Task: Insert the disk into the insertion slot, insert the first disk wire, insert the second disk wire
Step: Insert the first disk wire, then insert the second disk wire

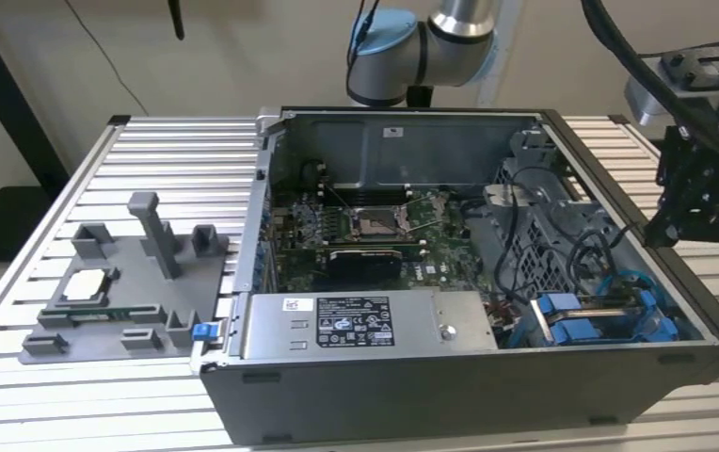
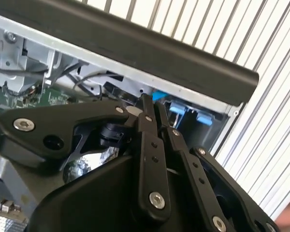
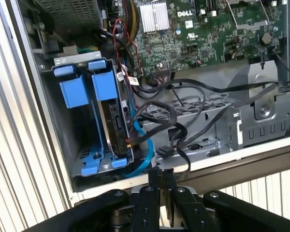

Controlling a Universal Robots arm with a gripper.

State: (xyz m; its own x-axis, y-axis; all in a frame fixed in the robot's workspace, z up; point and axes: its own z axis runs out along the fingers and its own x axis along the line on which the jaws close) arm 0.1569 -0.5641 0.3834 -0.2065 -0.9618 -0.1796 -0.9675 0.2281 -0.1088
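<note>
In the exterior view, an open computer case (image 1: 460, 282) lies on a slatted aluminium table (image 1: 146, 169). The black gripper (image 1: 698, 212) hangs above the case's edge at the exterior view's right, near the insertion slot (image 1: 604, 315), where blue carrier handles show. A grey fixture (image 1: 127, 292) sits at the left.

In the second wrist view, the gripper (image 2: 150, 104) has its fingers pressed together, grasping a black cable.

In the first wrist view, the disk (image 3: 113, 123) stands seated in the insertion slot (image 3: 77, 166); black cables (image 3: 183, 121) lie beside it, apparently loose.
</note>
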